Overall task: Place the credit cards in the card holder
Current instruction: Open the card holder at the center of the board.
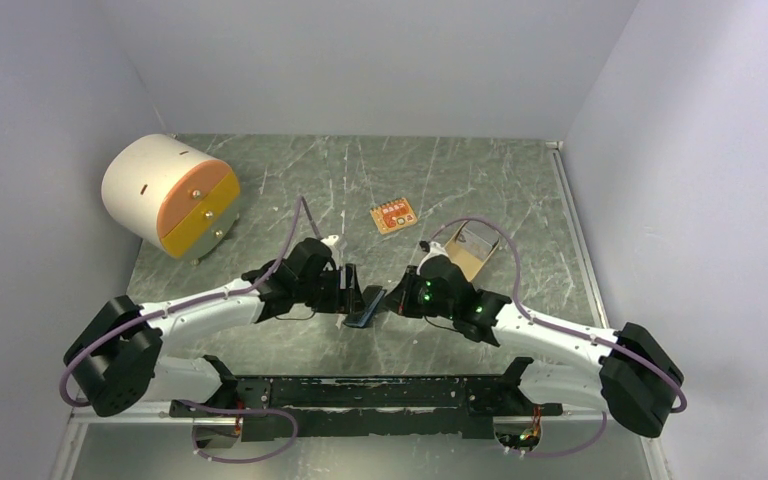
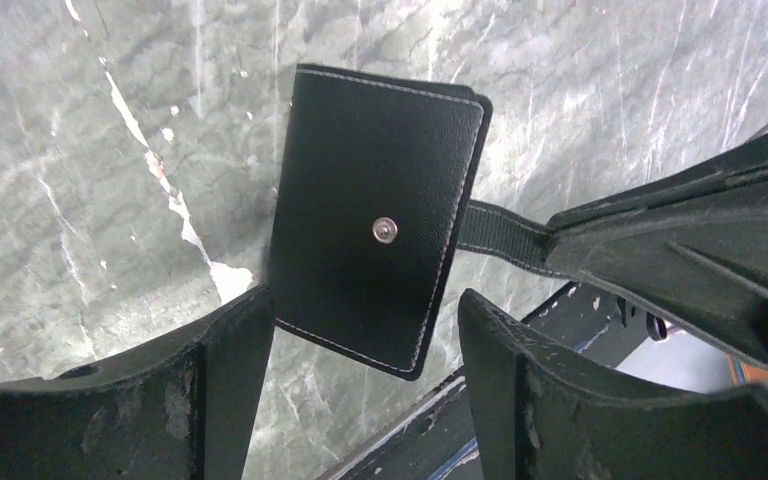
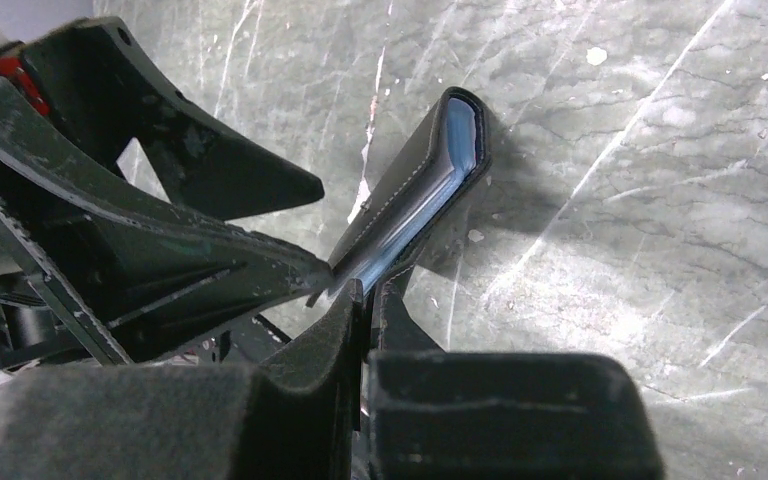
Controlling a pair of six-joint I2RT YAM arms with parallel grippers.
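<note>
The card holder (image 2: 360, 170), a black wallet with a metal snap stud, hangs above the table between both grippers. My right gripper (image 3: 372, 290) is shut on its strap end, and the bluish glossy inner face (image 3: 450, 150) shows edge-on in the right wrist view. My left gripper (image 2: 365, 300) is open, with the wallet's lower edge between and just beyond its fingertips, apart from the right-hand one. In the top view the card holder (image 1: 365, 315) sits between the left gripper (image 1: 352, 290) and the right gripper (image 1: 390, 298). A grey credit card shows in the tan open box.
A white round drawer unit (image 1: 165, 195) with orange and yellow fronts stands at the back left. A small orange spiral-bound notebook lies behind the grippers. A tan open box (image 1: 470, 250) sits by the right arm. Grey walls enclose three sides.
</note>
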